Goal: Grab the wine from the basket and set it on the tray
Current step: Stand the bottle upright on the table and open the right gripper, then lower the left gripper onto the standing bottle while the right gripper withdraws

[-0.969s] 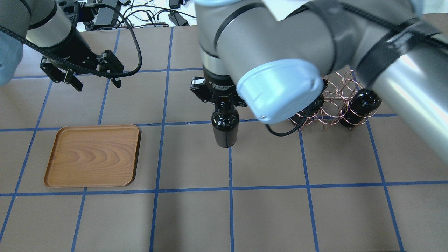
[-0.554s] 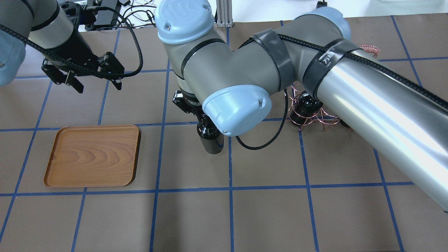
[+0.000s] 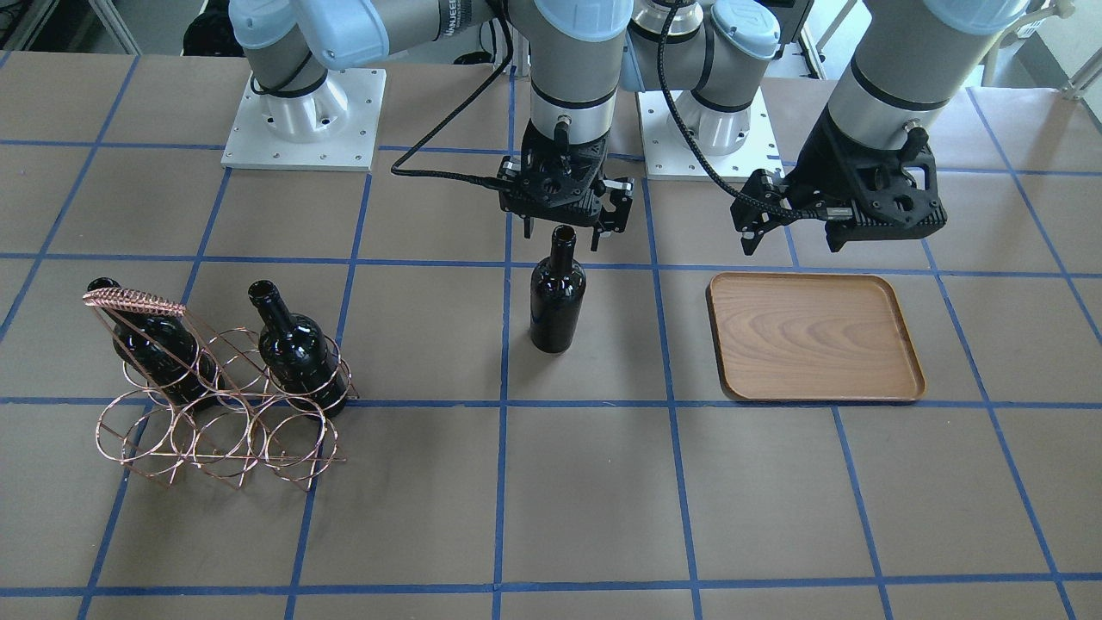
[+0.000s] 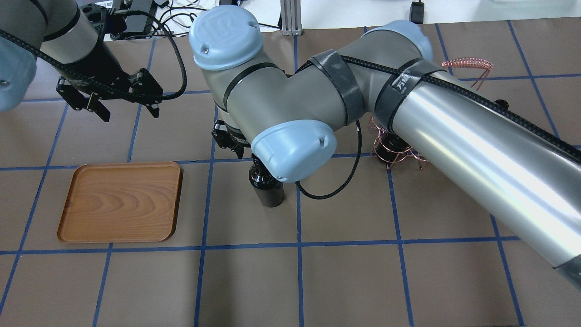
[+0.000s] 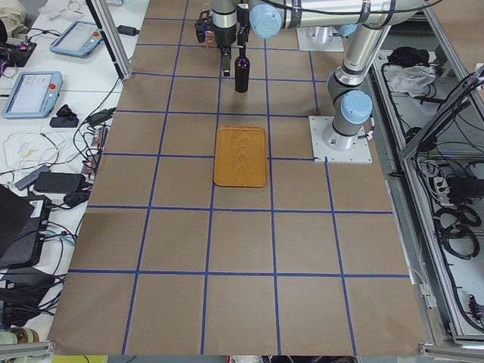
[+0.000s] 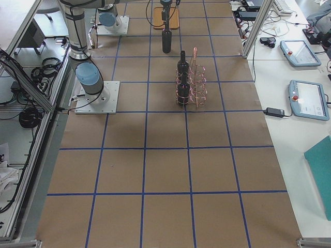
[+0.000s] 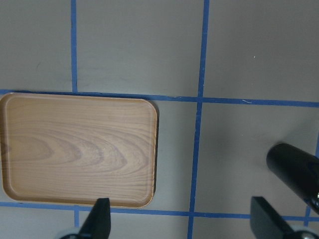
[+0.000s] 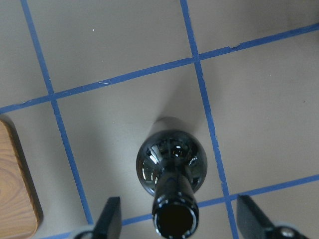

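My right gripper [image 3: 561, 227] hung straight over the wine [image 3: 557, 301], its fingers [image 8: 112, 216] spread wide on either side of the bottle's mouth and gripping nothing. The wine stood upright on the brown table [image 3: 603, 499], on its own, between the basket [image 3: 215, 422] and the tray [image 3: 814, 340] and apart from both, with a blue tape line running just beside its foot. Two other bottles [image 3: 297, 349] sat in the basket's copper loops over on my right side, necks up. My left gripper [image 4: 130, 113] hovered above the table close by the tray, its fingers [image 7: 99, 221] likewise parted and holding nothing
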Available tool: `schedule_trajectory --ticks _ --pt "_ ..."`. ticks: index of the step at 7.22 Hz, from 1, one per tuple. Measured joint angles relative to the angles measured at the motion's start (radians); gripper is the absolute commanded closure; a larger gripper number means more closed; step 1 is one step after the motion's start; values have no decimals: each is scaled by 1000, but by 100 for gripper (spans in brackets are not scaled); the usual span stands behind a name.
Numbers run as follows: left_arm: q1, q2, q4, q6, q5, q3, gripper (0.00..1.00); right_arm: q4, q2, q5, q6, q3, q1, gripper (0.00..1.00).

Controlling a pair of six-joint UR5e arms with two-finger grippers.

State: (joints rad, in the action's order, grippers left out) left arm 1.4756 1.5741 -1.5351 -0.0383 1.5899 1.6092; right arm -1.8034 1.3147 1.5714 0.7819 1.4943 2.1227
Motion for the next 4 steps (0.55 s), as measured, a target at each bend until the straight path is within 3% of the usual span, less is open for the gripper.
schedule_trajectory --ticks 2,4 --pt "0 -1 7 -1 -2 -2 0 13 43 5 -188 -22 -117 0" --pt "12 -7 11 3 -11 -1 0 118 126 12 -451 -26 -298 0"
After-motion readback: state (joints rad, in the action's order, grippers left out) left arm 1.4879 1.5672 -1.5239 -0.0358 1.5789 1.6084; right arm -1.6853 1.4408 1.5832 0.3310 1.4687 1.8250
